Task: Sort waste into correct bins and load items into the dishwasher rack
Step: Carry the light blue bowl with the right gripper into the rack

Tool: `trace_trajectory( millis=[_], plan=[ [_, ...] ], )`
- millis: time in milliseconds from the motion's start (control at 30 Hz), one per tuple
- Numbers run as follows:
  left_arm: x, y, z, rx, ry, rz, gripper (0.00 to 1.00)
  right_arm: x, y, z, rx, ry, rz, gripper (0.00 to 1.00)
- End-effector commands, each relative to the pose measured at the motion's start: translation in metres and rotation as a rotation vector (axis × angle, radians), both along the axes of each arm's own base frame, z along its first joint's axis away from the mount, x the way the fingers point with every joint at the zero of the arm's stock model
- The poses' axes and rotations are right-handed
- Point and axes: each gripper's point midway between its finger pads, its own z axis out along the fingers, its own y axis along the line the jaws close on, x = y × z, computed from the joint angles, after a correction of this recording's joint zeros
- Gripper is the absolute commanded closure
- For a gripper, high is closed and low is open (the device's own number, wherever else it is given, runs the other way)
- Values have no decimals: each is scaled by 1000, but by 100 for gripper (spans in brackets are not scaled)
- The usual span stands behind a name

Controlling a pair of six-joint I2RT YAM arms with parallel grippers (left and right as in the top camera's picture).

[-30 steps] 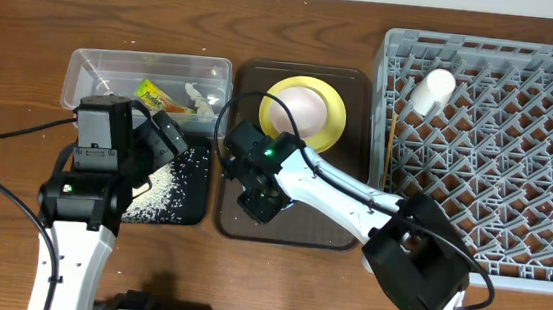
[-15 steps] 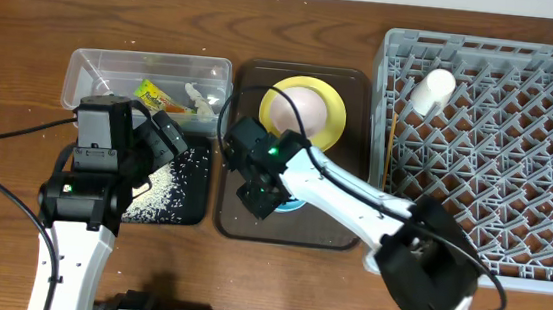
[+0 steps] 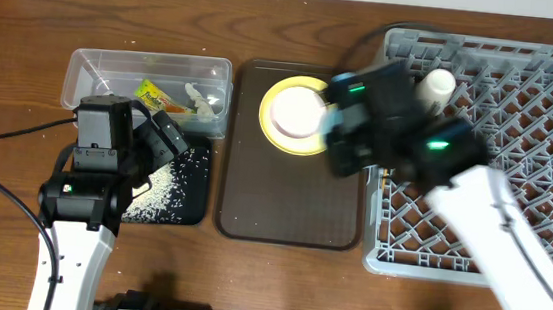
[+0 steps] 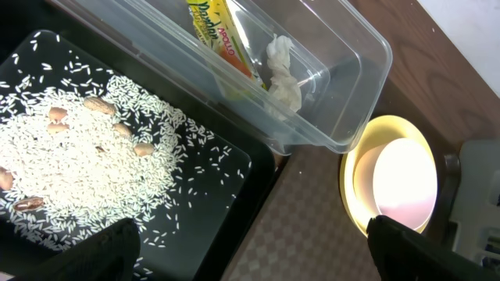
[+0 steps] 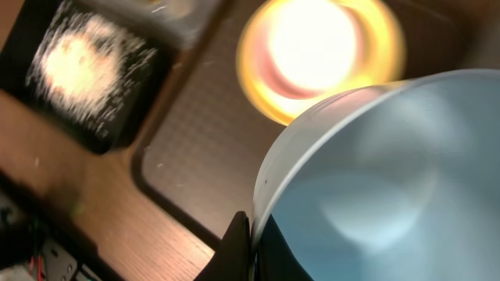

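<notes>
Your right gripper (image 5: 248, 234) pinches the rim of the blue bowl (image 5: 375, 179); your left gripper (image 4: 250, 251) gapes empty. The tub (image 4: 369, 74) holds a wrapper (image 4: 209, 23) and tissue (image 4: 285, 74); the black tray (image 4: 234, 160) holds rice (image 4: 78, 164).

Light blue bowl (image 5: 375, 179), rim-gripped, aloft

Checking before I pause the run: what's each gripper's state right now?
Left gripper: open, empty.
Right gripper: shut on the light blue bowl at its rim.

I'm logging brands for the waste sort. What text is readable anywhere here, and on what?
"APOLLO": small print on the snack wrapper in the clear tub.
Larger green lettering on that wrapper: cut off and blurred, not readable.
No other text visible.
</notes>
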Motion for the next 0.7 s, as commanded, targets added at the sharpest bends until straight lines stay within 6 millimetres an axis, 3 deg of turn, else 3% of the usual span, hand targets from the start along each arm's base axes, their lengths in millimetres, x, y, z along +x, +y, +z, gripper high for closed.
trace_trajectory(
  millis=[0,233,500,667],
  plan=[
    [2,3,5,7,-11,11,5,10,-37,12,48,11,-82,99],
    [2,3,5,7,-10,11,5,39,-119,19,193,14,-217,99],
    [2,3,5,7,-11,11,5,83,-200,62,491,-210,-278,99],
    [2,3,5,7,-10,11,5,104,-240,62,609,-288,-268,99]
  ],
)
